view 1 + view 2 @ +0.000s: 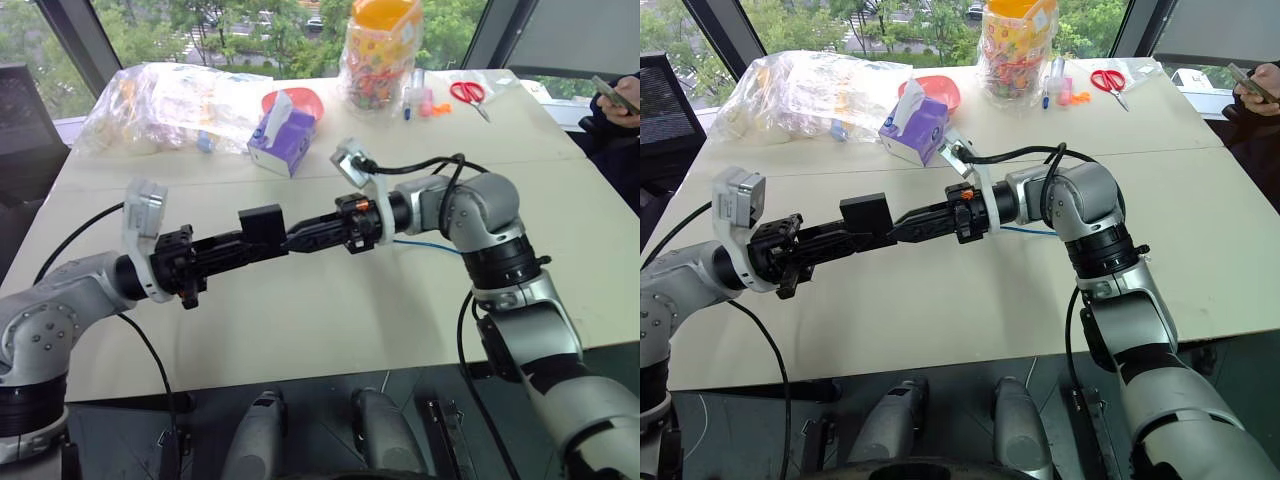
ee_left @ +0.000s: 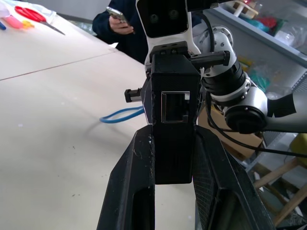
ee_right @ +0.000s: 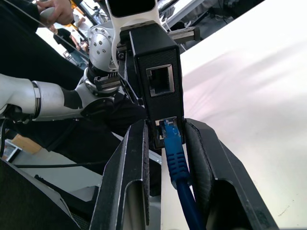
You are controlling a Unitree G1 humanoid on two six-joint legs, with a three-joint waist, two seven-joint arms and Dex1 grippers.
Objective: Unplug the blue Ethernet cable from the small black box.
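The small black box [image 1: 262, 222] hangs in the air above the counter [image 1: 330, 320], clamped between the two fingers of my left tool [image 2: 173, 143], which is closed on its sides. In the left wrist view one open port faces out from the box. In the right wrist view the box shows two ports, an empty upper one and a lower one where the blue Ethernet cable [image 3: 176, 163] meets it; its plug sits right at the mouth of that port, and I cannot tell whether it is seated or just out.

My right tool [image 3: 168, 158] points at the box from the opposite side, fingers flanking the blue plug and narrowly spaced. Whether they actually press on the plug I cannot tell. From there the cable runs back under my right wrist and shows as a thin blue line over the counter beside my right forearm.

Further off on the counter stand a purple tissue box [image 1: 283, 138], a red bowl [image 1: 298, 102] behind it, a crumpled clear plastic bag [image 1: 165, 105], a tall jar of coloured sweets [image 1: 380, 50] and red-handled scissors [image 1: 468, 95]. A person's hand [image 1: 618, 100] holds a phone at the counter's far right edge.
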